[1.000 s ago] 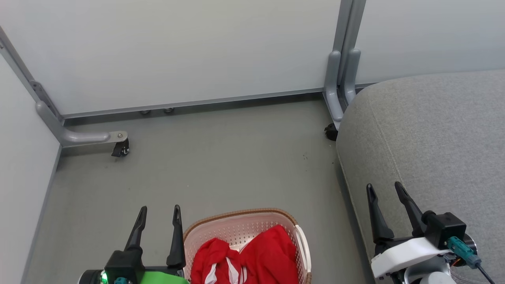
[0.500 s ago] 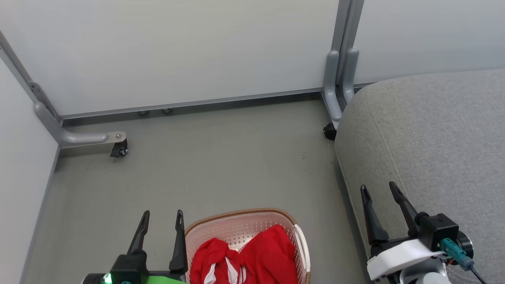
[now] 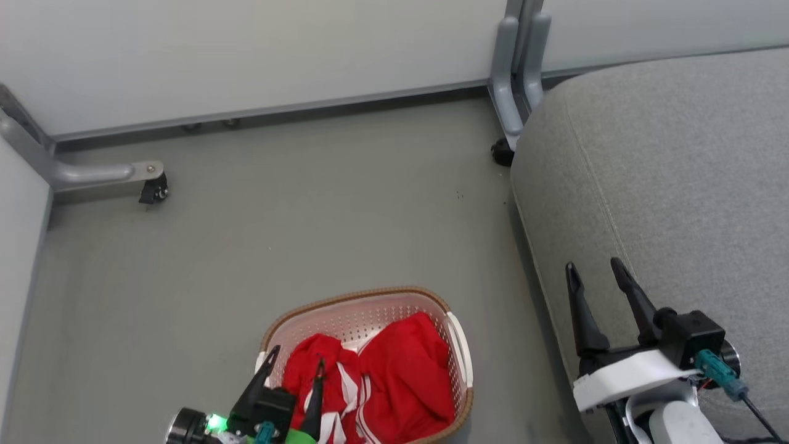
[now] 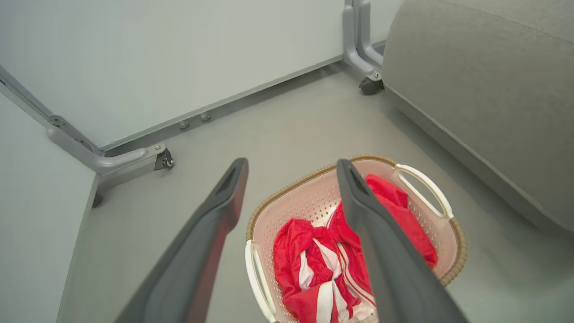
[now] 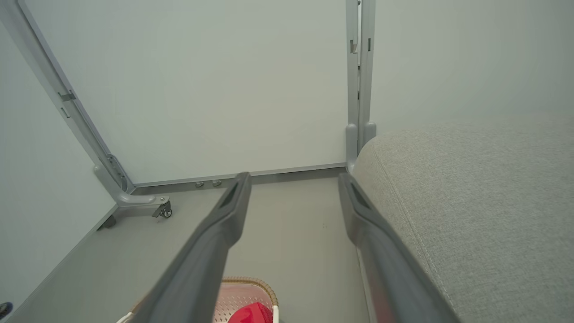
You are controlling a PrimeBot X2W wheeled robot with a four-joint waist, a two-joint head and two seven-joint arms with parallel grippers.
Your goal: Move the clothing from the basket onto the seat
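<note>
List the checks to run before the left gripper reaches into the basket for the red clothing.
1. State of left gripper: open, ok.
2. It is aimed at the bright red, white-striped fabric clothing: ok.
3. That clothing lies inside the cream perforated plastic basket with brown rim: ok.
4. Gap between left gripper and clothing: cannot tell.
5. The right gripper open, away from the basket, by the grey upholstered seat edge: ok.
6. Visible seat surface bare: ok.
</note>
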